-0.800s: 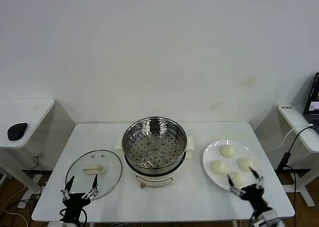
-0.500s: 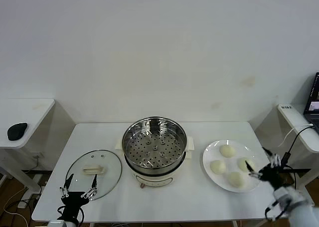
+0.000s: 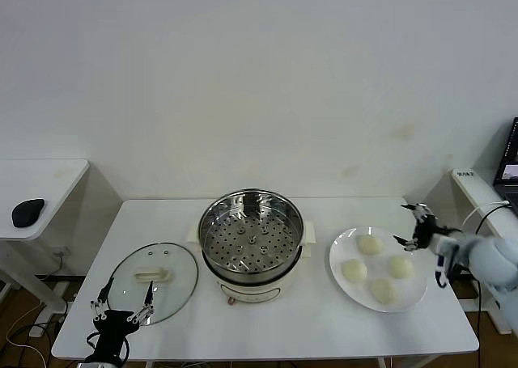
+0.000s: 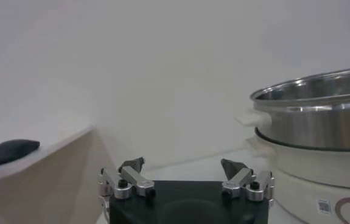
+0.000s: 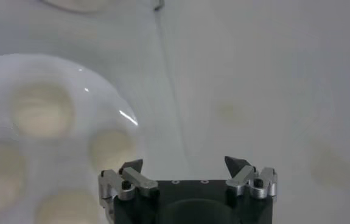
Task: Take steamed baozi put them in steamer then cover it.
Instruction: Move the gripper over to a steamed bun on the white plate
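The steamer [image 3: 251, 243] stands uncovered mid-table, its perforated tray bare; the left wrist view shows its steel side [image 4: 321, 115]. The cover [image 3: 154, 275] lies flat on the table to its left. Several steamed baozi [image 3: 370, 244] sit on a white plate [image 3: 336, 263] to the right of the steamer. My right gripper [image 3: 405, 224] hovers open at the plate's far right edge, holding nothing. Its wrist view looks down on the baozi [image 5: 41, 109] beside the open right gripper [image 5: 184, 162]. My left gripper [image 3: 125, 303] is open and empty at the table's front left, near the cover; the wrist camera shows this left gripper [image 4: 182, 163] too.
A side table on the left carries a black mouse [image 3: 28, 212], which also shows in the left wrist view [image 4: 13, 149]. Another side table [image 3: 486, 202] with cables stands on the right, close to my right arm. A white wall rises behind the table.
My right gripper has swung from the table's front edge, round the plate's right side, to its far right rim. The left gripper has hardly moved.
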